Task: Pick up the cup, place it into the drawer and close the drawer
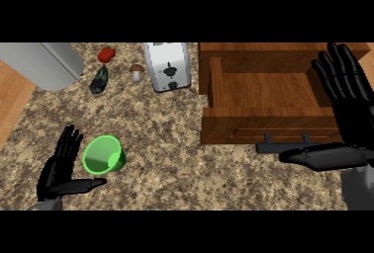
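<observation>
A green cup (pixel 103 155) stands upright on the speckled counter, its mouth facing up. My left hand (pixel 61 170) stands open just left of the cup, fingers straight, thumb pointing under the cup, not holding it. The wooden drawer (pixel 266 91) is pulled open at the right, with nothing visible inside; its dark handle (pixel 288 144) sits on the front panel. My right hand (pixel 343 94) is open over the drawer's right side, fingers straight and pointing away, thumb reaching left near the handle.
A silver toaster (pixel 168 66) stands left of the drawer. A mushroom (pixel 136 72), a red pepper (pixel 107 54) and a dark green vegetable (pixel 99 80) lie at the back. A grey appliance (pixel 42 63) fills the back left corner.
</observation>
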